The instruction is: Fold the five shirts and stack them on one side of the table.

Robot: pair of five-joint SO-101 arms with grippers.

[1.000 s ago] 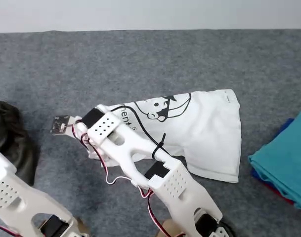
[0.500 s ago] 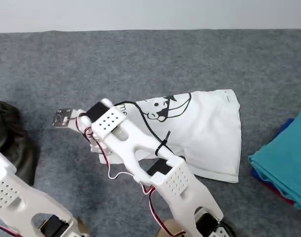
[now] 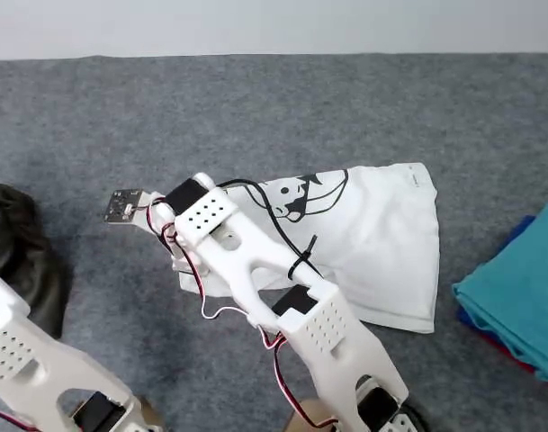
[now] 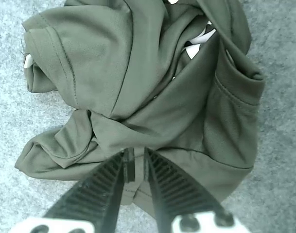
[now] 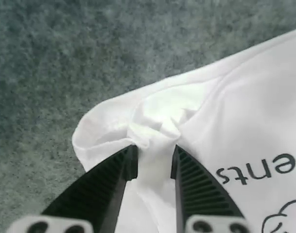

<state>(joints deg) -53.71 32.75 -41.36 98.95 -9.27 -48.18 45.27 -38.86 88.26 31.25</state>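
The right gripper (image 5: pixel 152 158) is part open around the bunched left edge of the white printed cotton shirt (image 3: pixel 372 243), which lies mid-frame on the grey felt table (image 3: pixel 256 108); the felt stretches wide above it. The left gripper (image 4: pixel 134 162) hovers shut over the crumpled dark olive shirt (image 4: pixel 138 73) at the frame's left edge.

You are swinging your right arm (image 3: pixel 256 265) away from the near left of the bench (image 3: pixel 274 108); in the high view its wrist is travelling rightward and toward the far edge. Your right end effector (image 5: pixel 152 154), part open around a pinch of the white shirt (image 3: pixel 381 243), is not yet gripping that left hem. The cloth is lying still on the bench.
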